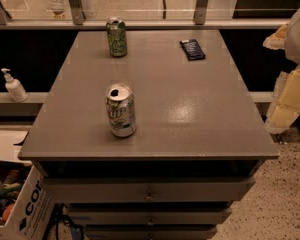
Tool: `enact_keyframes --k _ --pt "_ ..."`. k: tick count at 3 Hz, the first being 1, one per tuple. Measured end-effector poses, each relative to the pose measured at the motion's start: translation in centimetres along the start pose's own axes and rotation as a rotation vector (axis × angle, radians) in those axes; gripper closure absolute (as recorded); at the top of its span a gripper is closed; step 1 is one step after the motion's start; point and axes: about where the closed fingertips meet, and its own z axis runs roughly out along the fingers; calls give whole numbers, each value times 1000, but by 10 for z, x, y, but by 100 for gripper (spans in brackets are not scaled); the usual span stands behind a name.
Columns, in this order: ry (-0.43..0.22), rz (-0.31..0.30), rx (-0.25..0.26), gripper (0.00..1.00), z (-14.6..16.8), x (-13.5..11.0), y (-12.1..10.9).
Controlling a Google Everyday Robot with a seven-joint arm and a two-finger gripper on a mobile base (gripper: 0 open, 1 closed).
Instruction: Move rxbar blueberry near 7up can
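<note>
- Camera view puts the small flat snack bar in its dark navy wrapper, the rxbar blueberry (pixel 192 49), lying flat near the far right corner of the grey desk (pixel 190 109).
- We see nothing touching the bar, and it sits well apart from the white-and-silver soda can with green lettering, the 7up can (pixel 121 110). That can stands upright near the front left of the desk with its top opened.
- We judge the task barely begun: the bar is not yet grasped, and the whole carry across the desk toward the can is left.
- We place the end effector (pixel 290 96) among the pale cream shapes at the right edge, off the desk's side and apart from the bar. It is spread wide open, and it appears to hold nothing.
- A darker all-green can (pixel 116 36) stands upright at the far left, level with the bar. It lies off the diagonal path, which looks bare.
- Beyond the desk, a white pump bottle (pixel 12 86) sits on a left ledge and a cardboard box (pixel 25 209) on the floor below.
</note>
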Motion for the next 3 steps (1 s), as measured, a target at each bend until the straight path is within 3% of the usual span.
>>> enact_keyframes --k 1,2,3 --pt "0 0 0 0 0 0 0" --pt "-41 -8 45 0 9 -9 -14" --pt "-137 -11 95 0 29 -22 -52"
